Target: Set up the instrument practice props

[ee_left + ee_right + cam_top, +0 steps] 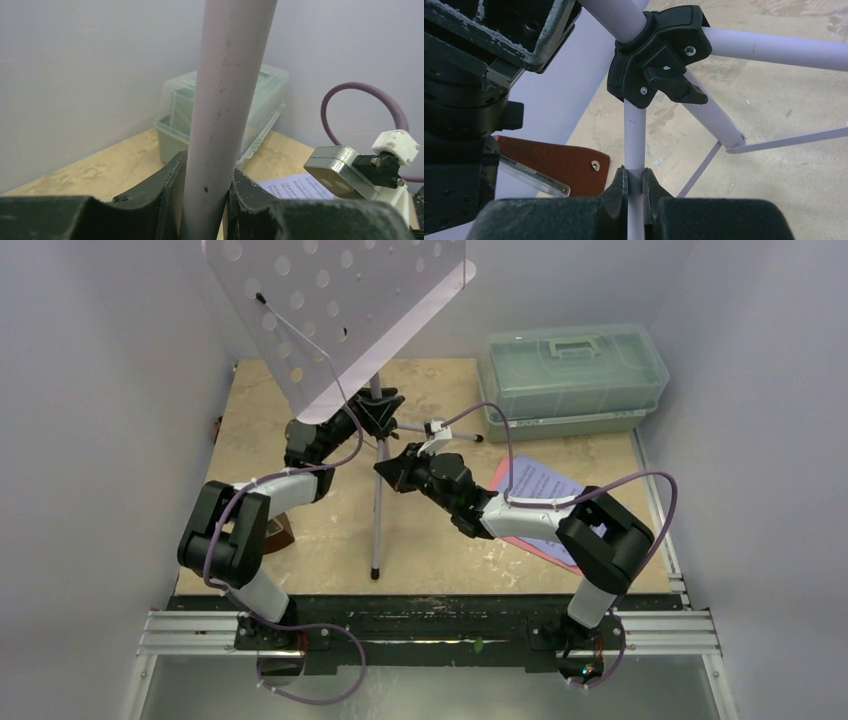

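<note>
Grey walls [100, 440] hem the beige tabletop [450, 560] on 3 sides. A green lidded box [575, 375] fills the back-right corner, and bare surface shows front-centre. Left of centre, the lavender perforated music stand [340, 310] is held at 2 points: the left end effector [206, 180] clamps its main pole, and the right end effector [634, 187] pinches a thin tripod leg. A pale-blue sheet [540, 485] overlaps a pink sheet [540, 546] near the right edge. The brown metronome [282, 532] sits by the left arm.
</note>
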Robot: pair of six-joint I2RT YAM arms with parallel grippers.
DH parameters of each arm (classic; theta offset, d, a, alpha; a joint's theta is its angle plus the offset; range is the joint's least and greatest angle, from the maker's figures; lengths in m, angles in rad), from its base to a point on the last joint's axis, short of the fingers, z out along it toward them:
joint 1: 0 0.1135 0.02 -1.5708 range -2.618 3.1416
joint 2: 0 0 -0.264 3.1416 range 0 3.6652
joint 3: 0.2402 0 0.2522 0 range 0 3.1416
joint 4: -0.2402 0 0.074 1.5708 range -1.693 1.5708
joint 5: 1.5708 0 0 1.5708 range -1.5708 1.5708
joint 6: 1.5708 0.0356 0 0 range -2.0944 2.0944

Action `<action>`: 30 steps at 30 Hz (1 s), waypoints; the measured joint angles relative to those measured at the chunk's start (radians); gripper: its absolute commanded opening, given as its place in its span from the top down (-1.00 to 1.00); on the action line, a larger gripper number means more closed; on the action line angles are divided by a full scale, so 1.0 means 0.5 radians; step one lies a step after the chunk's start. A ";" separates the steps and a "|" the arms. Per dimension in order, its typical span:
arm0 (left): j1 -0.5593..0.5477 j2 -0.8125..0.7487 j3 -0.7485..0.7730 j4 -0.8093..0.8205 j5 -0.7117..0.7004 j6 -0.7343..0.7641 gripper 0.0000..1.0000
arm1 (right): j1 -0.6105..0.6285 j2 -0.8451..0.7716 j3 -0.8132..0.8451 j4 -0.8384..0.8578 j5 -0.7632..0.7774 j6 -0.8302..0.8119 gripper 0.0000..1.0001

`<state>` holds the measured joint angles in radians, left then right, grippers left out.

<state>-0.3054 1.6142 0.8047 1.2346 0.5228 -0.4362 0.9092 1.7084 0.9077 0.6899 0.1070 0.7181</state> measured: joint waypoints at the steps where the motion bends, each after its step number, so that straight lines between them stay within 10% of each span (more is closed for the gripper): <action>1: 0.013 0.024 0.026 0.020 0.053 -0.047 1.00 | -0.001 0.000 0.001 0.005 0.002 0.011 1.00; 16: 0.050 -0.047 -0.072 0.182 0.169 -0.179 1.00 | 0.012 0.095 0.107 -0.066 -0.204 0.026 0.99; 24: 0.001 -0.237 -0.233 0.117 0.163 -0.124 1.00 | 0.067 -0.019 0.111 -0.319 -0.317 -0.291 -0.18; 30: -0.070 -0.282 -0.233 0.026 0.232 -0.099 1.00 | 0.086 -0.390 -0.012 -0.650 -0.226 -0.755 -0.45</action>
<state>-0.3405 1.4734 0.6884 1.2476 0.6388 -0.4858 0.9524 1.5135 0.9016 0.3649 -0.0059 0.3405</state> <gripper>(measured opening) 0.271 0.672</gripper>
